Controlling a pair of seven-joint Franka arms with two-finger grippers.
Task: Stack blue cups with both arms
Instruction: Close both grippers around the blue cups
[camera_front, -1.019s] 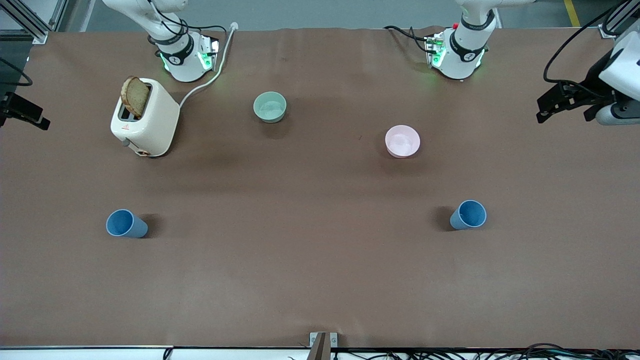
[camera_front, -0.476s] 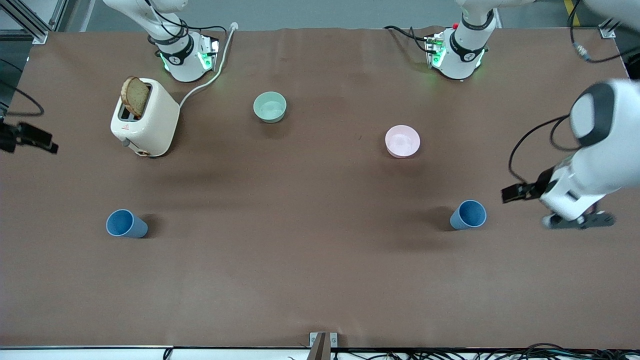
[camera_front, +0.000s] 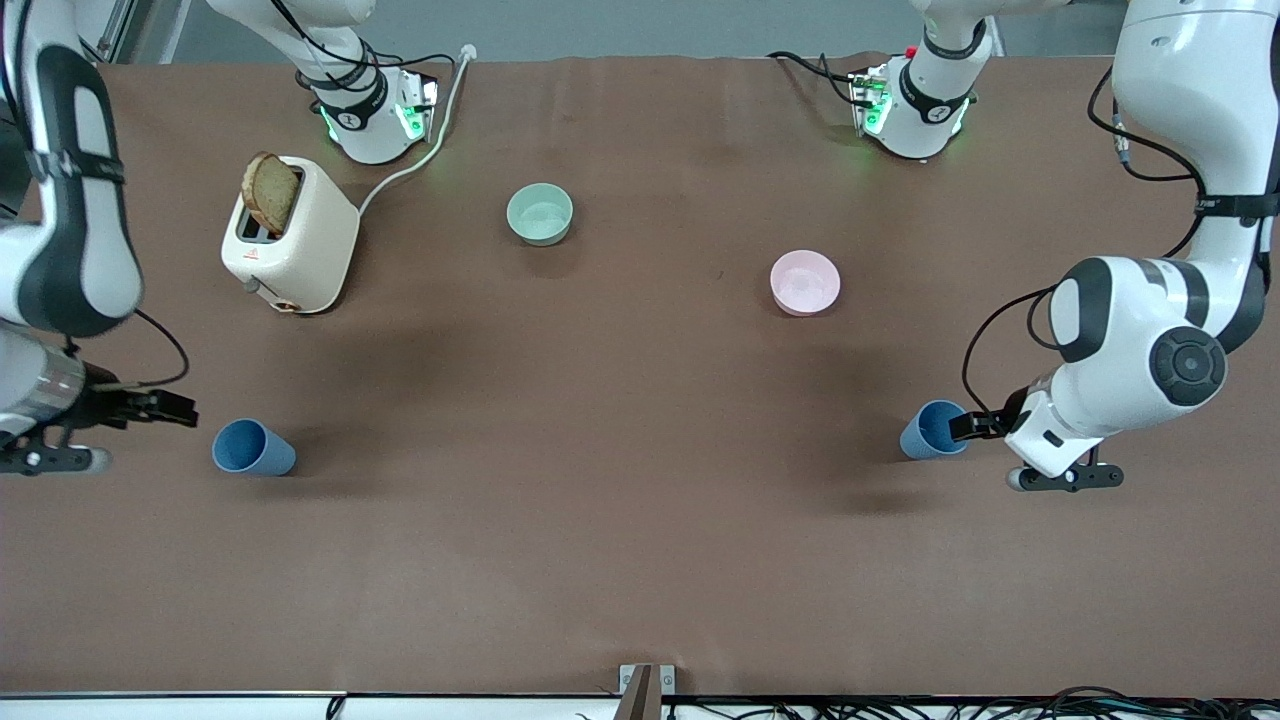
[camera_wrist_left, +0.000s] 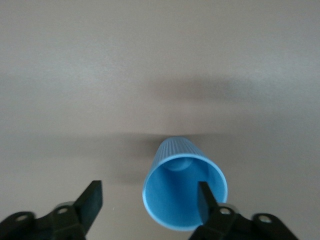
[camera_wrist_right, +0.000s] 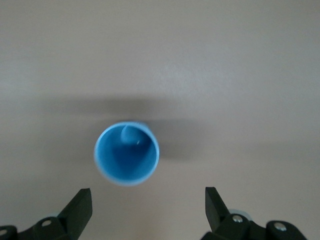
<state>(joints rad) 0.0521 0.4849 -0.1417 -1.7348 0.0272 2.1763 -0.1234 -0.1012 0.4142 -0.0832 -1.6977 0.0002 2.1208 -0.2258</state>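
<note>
Two blue cups stand upright on the brown table. One cup (camera_front: 253, 447) is toward the right arm's end, the other cup (camera_front: 932, 430) toward the left arm's end. My left gripper (camera_front: 968, 425) is open and still well above the table near its cup, on the side toward the table's end. In the left wrist view the cup (camera_wrist_left: 185, 192) lies partly between the open fingers (camera_wrist_left: 91, 200), close to one of them; the left gripper (camera_wrist_left: 148, 200) is empty. My right gripper (camera_front: 178, 409) is open, still high and short of its cup. In the right wrist view the cup (camera_wrist_right: 126, 152) sits ahead of the open right gripper (camera_wrist_right: 148, 205).
A cream toaster (camera_front: 295, 240) with a bread slice stands near the right arm's base, its white cable (camera_front: 420, 160) running toward that base. A pale green bowl (camera_front: 540, 213) and a pink bowl (camera_front: 805, 282) sit farther from the camera than the cups.
Both arms have swung in from the table's ends and are coming down toward the cups. The cups and bowls have not moved.
</note>
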